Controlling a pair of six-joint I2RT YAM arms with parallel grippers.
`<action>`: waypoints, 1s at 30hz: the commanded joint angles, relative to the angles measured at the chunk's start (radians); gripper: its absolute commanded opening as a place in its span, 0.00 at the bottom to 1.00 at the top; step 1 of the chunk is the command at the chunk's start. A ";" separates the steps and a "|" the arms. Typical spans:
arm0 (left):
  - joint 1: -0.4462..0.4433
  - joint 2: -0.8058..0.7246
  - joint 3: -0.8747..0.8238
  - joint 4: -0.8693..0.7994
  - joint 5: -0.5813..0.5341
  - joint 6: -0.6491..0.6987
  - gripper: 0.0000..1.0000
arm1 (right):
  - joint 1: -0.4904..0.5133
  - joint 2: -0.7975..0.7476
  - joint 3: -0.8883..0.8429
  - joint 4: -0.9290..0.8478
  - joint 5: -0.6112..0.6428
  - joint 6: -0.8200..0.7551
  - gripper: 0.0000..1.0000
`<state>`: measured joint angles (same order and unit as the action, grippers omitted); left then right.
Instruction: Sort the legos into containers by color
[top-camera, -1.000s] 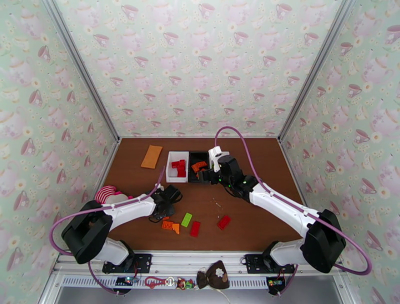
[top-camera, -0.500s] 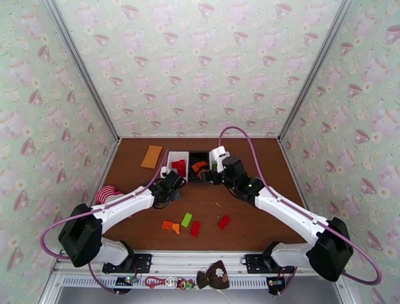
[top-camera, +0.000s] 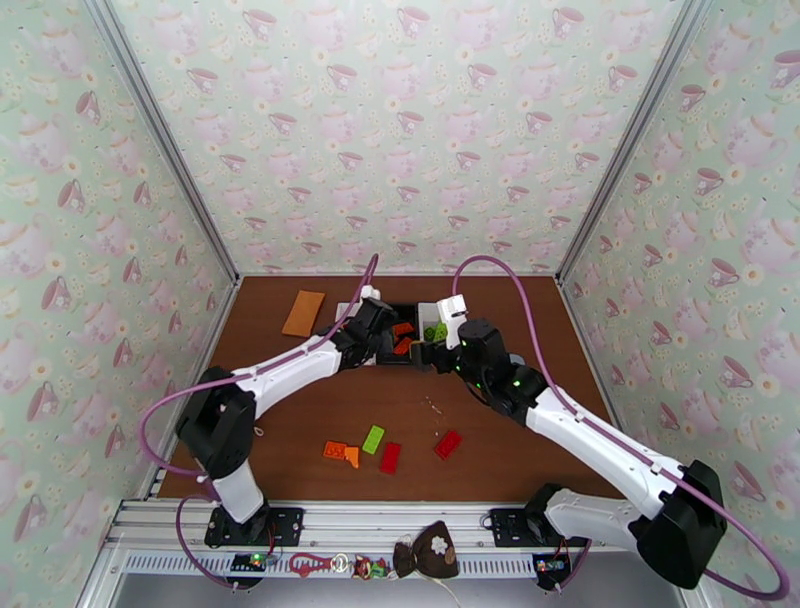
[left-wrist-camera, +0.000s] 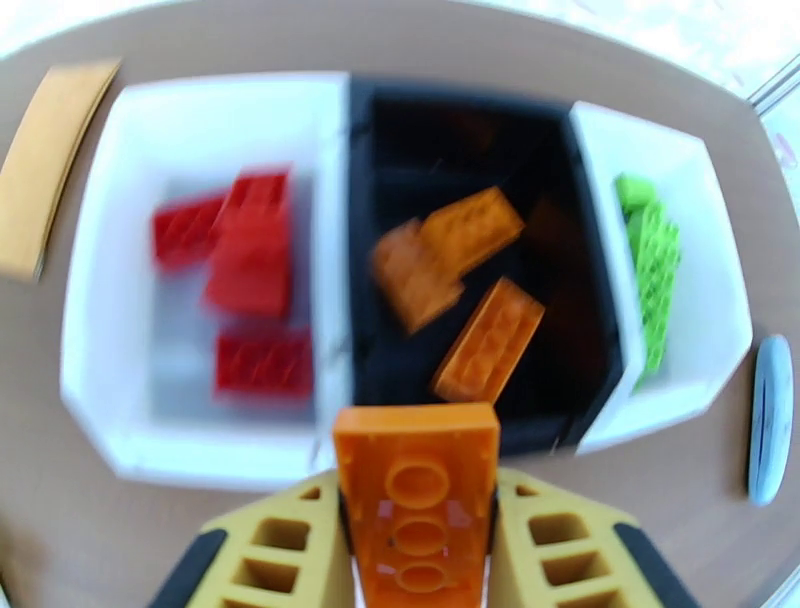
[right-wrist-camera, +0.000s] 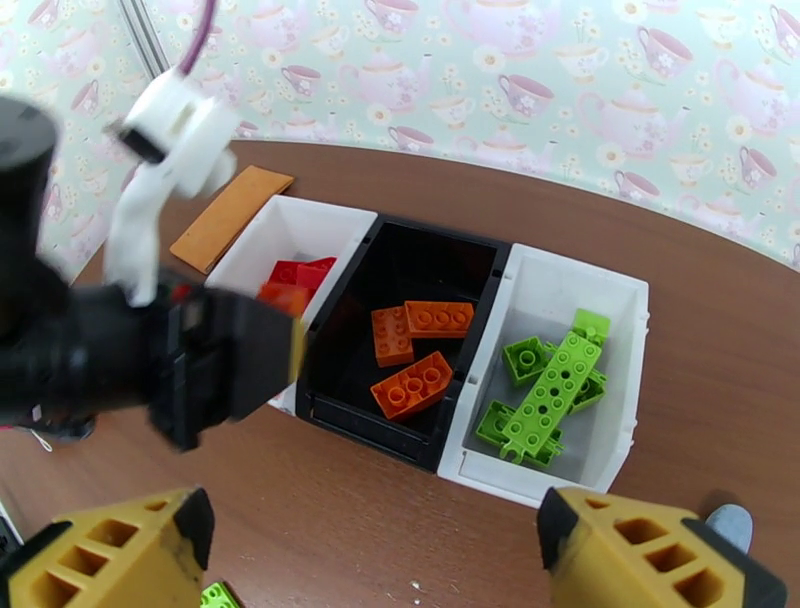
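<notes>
My left gripper (left-wrist-camera: 418, 560) is shut on an orange lego (left-wrist-camera: 418, 500), hovering over the near wall of the black container (left-wrist-camera: 450, 130), which holds three orange legos (left-wrist-camera: 488, 340). Left of it, the white container (left-wrist-camera: 200, 95) has red legos (left-wrist-camera: 250, 250); the right white container (left-wrist-camera: 715, 330) has lime green legos (left-wrist-camera: 652, 260). In the top view my left gripper (top-camera: 380, 338) is at the containers' left front and my right gripper (top-camera: 428, 352) stands open just before them. The right wrist view shows my right gripper (right-wrist-camera: 370, 570) open and empty above the table.
Loose legos lie near the front: two orange (top-camera: 340, 452), a green (top-camera: 373, 439), and two red (top-camera: 390, 457) (top-camera: 448, 444). A flat orange card (top-camera: 303, 313) lies left of the containers. A small grey-blue thing (left-wrist-camera: 770, 415) rests right of them.
My left arm has swung from the loose pile at the front up to the containers, carrying the orange lego. My right gripper has drifted slightly right and stayed open.
</notes>
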<state>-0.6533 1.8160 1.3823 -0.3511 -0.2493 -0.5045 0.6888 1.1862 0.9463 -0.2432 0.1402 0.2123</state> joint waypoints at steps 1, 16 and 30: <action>0.022 0.082 0.097 0.043 0.024 0.071 0.30 | 0.005 -0.024 -0.025 -0.005 0.037 0.005 0.91; 0.066 0.293 0.349 -0.023 0.088 0.164 0.54 | 0.005 -0.048 -0.048 -0.001 0.036 0.030 0.90; 0.075 -0.089 -0.008 -0.033 0.064 0.141 0.97 | 0.046 -0.027 -0.057 -0.015 -0.180 -0.098 0.93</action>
<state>-0.5865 1.8015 1.4242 -0.3649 -0.1829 -0.3405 0.7086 1.1584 0.9039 -0.2455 0.0444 0.1837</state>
